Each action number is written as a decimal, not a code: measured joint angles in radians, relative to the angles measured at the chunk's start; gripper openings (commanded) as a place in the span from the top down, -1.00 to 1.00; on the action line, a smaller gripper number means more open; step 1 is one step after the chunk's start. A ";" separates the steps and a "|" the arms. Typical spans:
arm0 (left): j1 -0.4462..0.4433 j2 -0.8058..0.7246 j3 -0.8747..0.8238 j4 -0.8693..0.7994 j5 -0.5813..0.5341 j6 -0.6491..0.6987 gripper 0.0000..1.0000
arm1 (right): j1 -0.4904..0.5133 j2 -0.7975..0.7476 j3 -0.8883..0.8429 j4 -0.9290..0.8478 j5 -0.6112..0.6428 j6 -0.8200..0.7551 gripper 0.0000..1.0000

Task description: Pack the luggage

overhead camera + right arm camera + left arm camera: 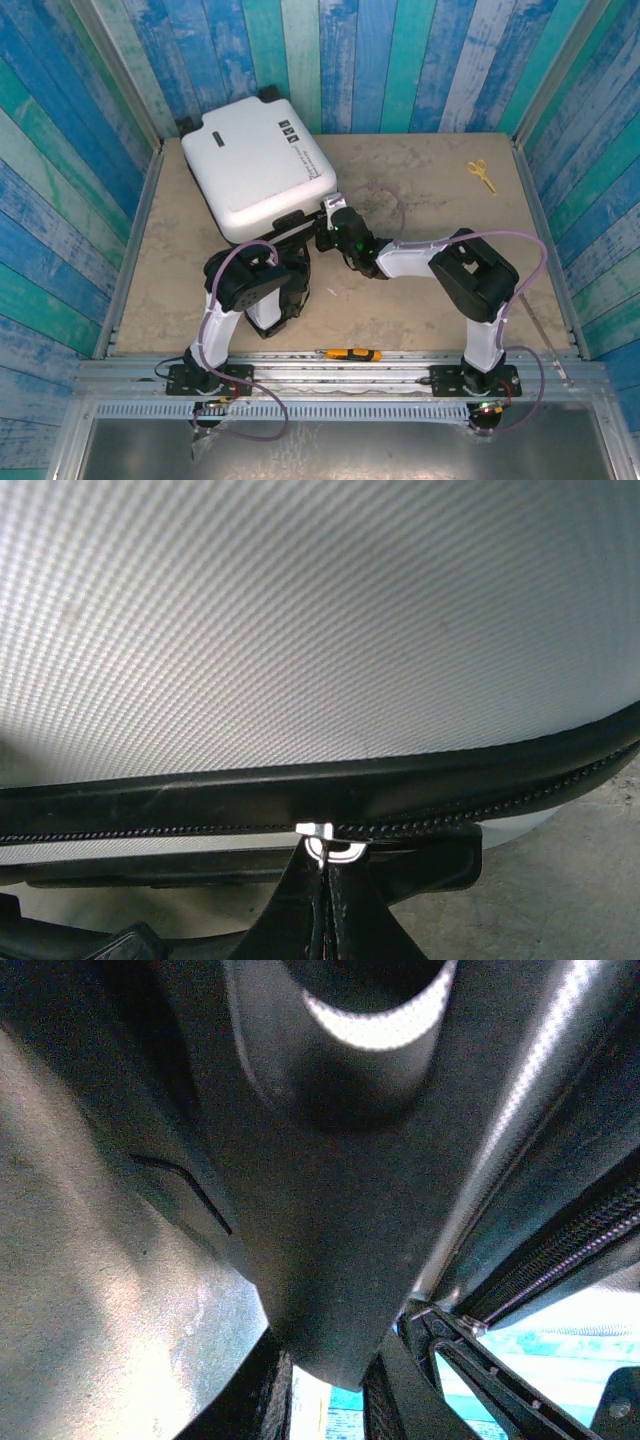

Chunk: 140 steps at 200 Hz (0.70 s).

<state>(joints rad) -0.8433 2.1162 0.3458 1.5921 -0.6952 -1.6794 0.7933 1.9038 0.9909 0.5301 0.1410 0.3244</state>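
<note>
The luggage (255,165) is a white hard-shell suitcase lying closed at the back left of the table. Its textured white shell (300,630) and black zipper line (500,802) show in the right wrist view. My right gripper (328,216) is at the case's near right corner, with its fingers pressed together on the silver zipper pull (328,842). My left gripper (290,235) is at the near edge of the case. There its fingers (255,1395) clamp a rounded black part, the side handle (330,1260).
Yellow scissors (483,175) lie at the back right of the beige table (430,200). An orange and black tool (348,354) rests on the front rail between the arm bases. Blue plank walls close in the table on three sides.
</note>
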 measured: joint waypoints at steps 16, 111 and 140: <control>0.000 0.000 0.000 0.000 0.000 0.001 1.00 | -0.014 -0.007 0.000 -0.012 -0.043 -0.013 0.99; -0.014 -0.001 0.002 0.000 0.040 0.010 1.00 | -0.232 -0.036 -0.019 -0.063 -0.594 0.010 0.99; -0.014 -0.001 0.002 0.000 0.040 0.011 1.00 | -0.259 0.002 -0.029 0.025 -0.694 0.078 0.99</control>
<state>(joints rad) -0.8570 2.1155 0.3481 1.5921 -0.6556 -1.6680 0.5339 1.9057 0.9623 0.5552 -0.5533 0.4026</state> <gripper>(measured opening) 0.199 0.044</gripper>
